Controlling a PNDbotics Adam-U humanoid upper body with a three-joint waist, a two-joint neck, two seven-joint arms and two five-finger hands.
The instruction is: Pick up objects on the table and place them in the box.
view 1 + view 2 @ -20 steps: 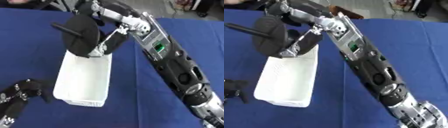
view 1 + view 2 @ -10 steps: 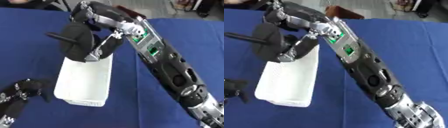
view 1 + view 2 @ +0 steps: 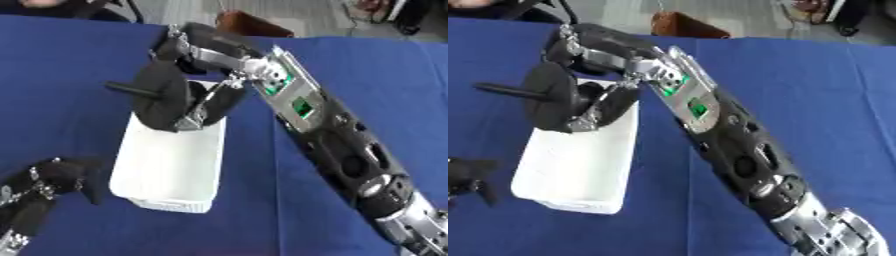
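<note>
**Lowering the black weight into the box**

Swinging the right hand [image 3: 206, 102] and its black disc weight [image 3: 162, 97] down toward 7 o'clock, from above the far end of the white box [image 3: 171, 165] to over its opening. Tilting the stub handle [image 3: 129, 89] toward 9 o'clock.

A worktop [image 3: 367, 75] covered in plain blue cloth fills both views, and directly on it, left of centre, sits one white rectangular box [image 3: 171, 167], its long side running from near to far.
</note>
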